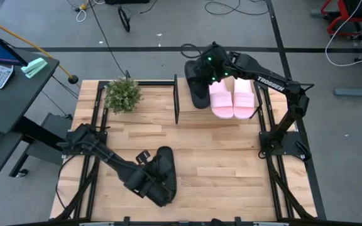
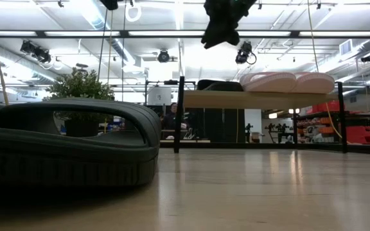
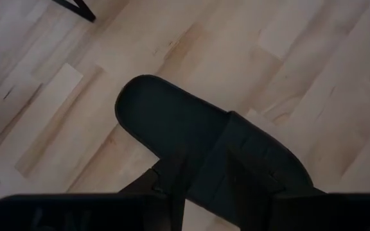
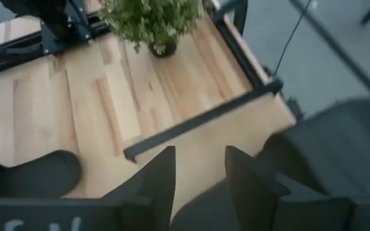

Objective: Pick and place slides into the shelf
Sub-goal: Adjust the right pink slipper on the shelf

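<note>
One black slide [image 1: 166, 164] lies sole down on the slatted table near its near edge, and looms large in the low view [image 2: 69, 144]. My left gripper [image 1: 156, 181] hangs over it, open, with its fingers well above the ribbed strap [image 3: 243, 154]. The shelf [image 1: 193, 117] stands at the far right. On its board rest another black slide [image 1: 198, 90] and two pale pink slides [image 1: 221, 98] [image 1: 244, 96], side by side. My right gripper [image 1: 210, 68] is open and hovers above the shelf's black slide [image 4: 339, 147], clear of it [image 2: 223, 25]. My left gripper comes down from above at the black slide's strap [image 3: 236, 160]. Dark fingers hang above the dark strap and do not touch it. The slide lies flat on the table.
A potted plant [image 1: 123, 94] stands on the table's far left corner, left of the shelf. The shelf's thin black uprights [image 2: 178, 115] frame open room under the board. Bare wooden table lies between the shelf and the near slide. Black frame rails run along the table's sides.
</note>
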Tool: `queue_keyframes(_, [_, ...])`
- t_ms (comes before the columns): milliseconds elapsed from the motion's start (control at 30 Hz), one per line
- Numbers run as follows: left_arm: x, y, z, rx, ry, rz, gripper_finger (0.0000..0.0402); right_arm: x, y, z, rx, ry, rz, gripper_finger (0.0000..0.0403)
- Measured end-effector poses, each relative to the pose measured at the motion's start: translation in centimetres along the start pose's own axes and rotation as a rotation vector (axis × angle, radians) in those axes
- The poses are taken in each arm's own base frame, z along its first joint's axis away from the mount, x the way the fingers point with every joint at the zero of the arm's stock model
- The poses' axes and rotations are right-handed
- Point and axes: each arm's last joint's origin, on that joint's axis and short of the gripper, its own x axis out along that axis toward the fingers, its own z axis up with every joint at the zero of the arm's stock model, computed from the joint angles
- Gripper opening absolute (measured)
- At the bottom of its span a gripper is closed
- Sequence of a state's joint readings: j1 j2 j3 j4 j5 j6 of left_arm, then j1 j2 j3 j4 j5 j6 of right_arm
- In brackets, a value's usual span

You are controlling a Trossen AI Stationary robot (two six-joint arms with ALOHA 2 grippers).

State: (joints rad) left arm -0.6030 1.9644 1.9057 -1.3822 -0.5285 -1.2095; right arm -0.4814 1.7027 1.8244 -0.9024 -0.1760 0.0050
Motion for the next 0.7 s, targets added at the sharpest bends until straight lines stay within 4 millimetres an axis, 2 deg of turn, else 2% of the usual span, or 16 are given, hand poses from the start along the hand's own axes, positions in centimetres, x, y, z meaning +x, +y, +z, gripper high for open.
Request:
queue_keyframes(233, [0.7, 0.5, 1.1, -0.03, 0.005, 0.017, 0.0107, 0.2, -0.1, 0.8, -0.073, -0.083, -0.005, 0.014])
queue_keyframes(433, [1.7, 1.3, 2.6, -0.075, 0.017, 0.04, 0.0107, 0.1, -0.7, 0.8, -0.103, -0.082, -0.015, 0.014])
queue_keyframes(700, [3.0, 2.1, 4.5, -0.094, 0.117, -0.004, 0.0107, 1.0, -2.3, -0.7, -0.071, 0.007, 0.001, 0.014])
